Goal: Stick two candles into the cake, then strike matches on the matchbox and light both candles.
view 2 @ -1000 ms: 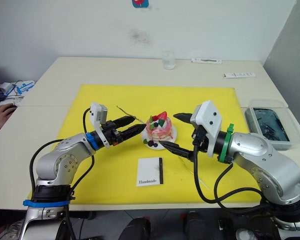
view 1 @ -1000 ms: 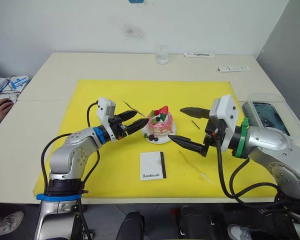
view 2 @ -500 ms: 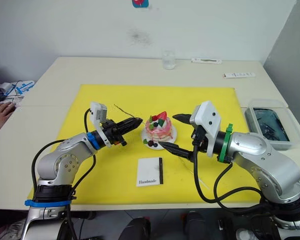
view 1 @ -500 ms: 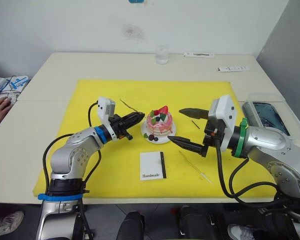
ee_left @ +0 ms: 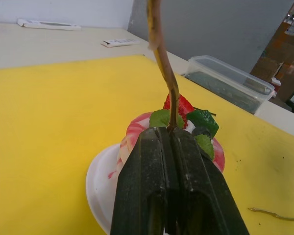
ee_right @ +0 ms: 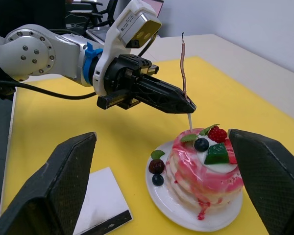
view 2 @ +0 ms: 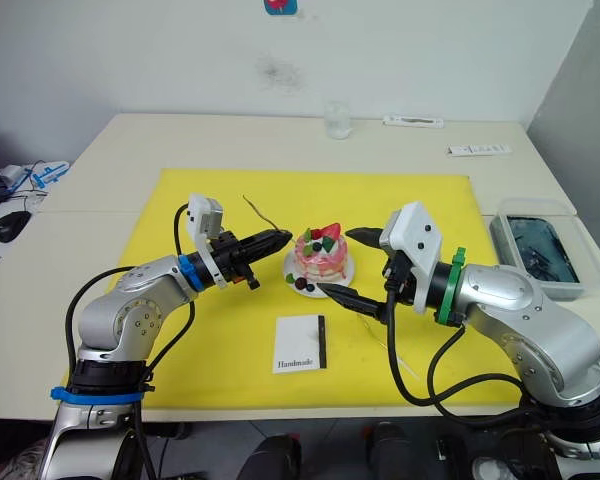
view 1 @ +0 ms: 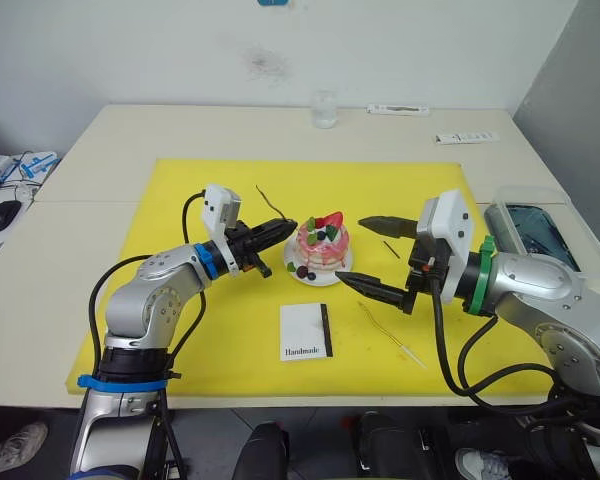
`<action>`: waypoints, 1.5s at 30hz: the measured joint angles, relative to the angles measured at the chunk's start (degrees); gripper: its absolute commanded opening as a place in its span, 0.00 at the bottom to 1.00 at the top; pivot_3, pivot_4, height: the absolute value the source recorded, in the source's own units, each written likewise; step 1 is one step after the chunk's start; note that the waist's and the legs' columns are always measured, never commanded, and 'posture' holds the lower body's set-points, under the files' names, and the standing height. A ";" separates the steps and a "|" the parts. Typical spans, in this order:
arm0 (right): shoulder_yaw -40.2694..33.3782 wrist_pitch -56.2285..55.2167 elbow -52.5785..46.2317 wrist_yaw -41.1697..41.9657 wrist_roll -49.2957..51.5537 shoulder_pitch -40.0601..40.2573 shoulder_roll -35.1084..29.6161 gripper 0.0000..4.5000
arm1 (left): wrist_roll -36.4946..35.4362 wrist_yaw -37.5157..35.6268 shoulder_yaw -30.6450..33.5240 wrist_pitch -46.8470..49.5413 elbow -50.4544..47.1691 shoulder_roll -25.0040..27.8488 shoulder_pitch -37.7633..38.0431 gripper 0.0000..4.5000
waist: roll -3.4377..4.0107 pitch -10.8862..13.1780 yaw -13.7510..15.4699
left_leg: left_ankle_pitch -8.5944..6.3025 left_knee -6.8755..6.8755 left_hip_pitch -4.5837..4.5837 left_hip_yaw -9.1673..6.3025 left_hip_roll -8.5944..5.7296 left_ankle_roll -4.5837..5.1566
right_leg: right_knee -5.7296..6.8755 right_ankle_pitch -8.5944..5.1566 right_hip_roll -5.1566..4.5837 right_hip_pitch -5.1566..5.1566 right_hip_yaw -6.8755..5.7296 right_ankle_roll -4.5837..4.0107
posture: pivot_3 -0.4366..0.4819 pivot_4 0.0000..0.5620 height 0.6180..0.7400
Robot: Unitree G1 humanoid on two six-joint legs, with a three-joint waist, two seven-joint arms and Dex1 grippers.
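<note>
The pink cake [view 1: 322, 241] stands on its small white plate [view 1: 322, 277] in the middle of the yellow mat. My left gripper [view 1: 287, 226] is shut on one candle [view 1: 267, 201], just left of the cake's top. That thin wavy candle [ee_right: 183, 68] rises nearly upright from the shut fingers [ee_left: 171, 181], and its whitish tip [ee_right: 190, 121] pokes out below them, close above the cake [ee_right: 206, 164]. My right gripper [view 1: 350, 250] stands open to the right of the cake, holding nothing. A second candle [view 1: 391, 333] lies on the mat by the white matchbox [view 1: 307, 331]. One short dark match [view 1: 391, 249] lies right of the cake.
The yellow mat [view 1: 180, 190] covers the table's middle. A glass [view 1: 324, 108] and two remotes [view 1: 398, 110] [view 1: 467, 138] sit at the back edge. A clear plastic container [view 1: 525, 225] stands at the right, and a computer mouse [view 1: 0, 213] at the far left.
My left gripper shut on the candle leaning up left of the cake, raised it more upright and brought it up to the cake. The person's hand at the far left has withdrawn. The right arm stayed put.
</note>
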 measured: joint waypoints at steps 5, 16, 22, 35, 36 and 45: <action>0.00 0.00 -0.01 -0.23 0.01 0.01 0.00 1.00 | 2.07 -1.74 -1.24 -2.02 0.16 1.10 -0.88 0.00 | 0.00 0.00 0.00 | 0.00 0.00 0.00 0.00 0.00 0.00 | 0.00 0.00 0.00 0.00 0.00 0.00 | 0.48 0.27 1.00; 0.00 0.02 -0.01 -0.46 0.09 0.01 -0.01 1.00 | 3.19 -4.15 -1.51 -1.13 0.13 4.98 -2.65 0.00 | 0.00 0.00 -0.04 | 0.00 0.00 -0.01 0.00 0.00 0.00 | 0.00 -0.05 0.00 -0.01 -0.01 0.07 | 0.48 0.27 1.00; 0.00 0.06 -0.01 -0.44 0.12 0.00 -0.02 1.00 | 4.03 -6.10 -3.45 -0.60 0.00 6.87 -5.47 0.00 | 0.00 0.00 -0.04 | 0.00 -0.01 -0.01 0.00 0.00 0.00 | 0.00 -0.10 0.00 -0.01 0.00 0.17 | 0.48 0.27 1.00; 0.00 0.07 -0.03 -0.51 0.17 0.12 -0.02 1.00 | 7.92 -9.85 -6.66 -2.20 2.82 8.60 -8.15 0.00 | 0.00 0.00 -0.06 | 0.00 -0.01 -0.02 0.00 0.00 0.00 | 0.02 -0.11 0.01 -0.03 0.00 0.17 | 0.48 0.27 1.00; 0.00 0.09 -0.03 -0.52 0.17 0.12 -0.02 1.00 | 7.95 -9.97 -6.66 -2.15 3.04 8.62 -8.50 0.00 | 0.00 0.00 -0.05 | 0.00 0.00 -0.02 0.00 0.00 0.00 | 0.02 -0.11 0.01 -0.03 0.00 0.17 | 0.48 0.27 1.00; 0.00 0.16 -0.04 -0.84 0.42 0.13 -0.02 1.00 | 7.24 -11.94 -6.01 0.21 5.01 9.75 -10.80 0.00 | 0.00 0.00 -0.08 | 0.00 -0.01 -0.05 0.01 0.00 0.00 | 0.01 -0.11 0.01 -0.05 0.00 0.17 | 0.48 0.27 1.00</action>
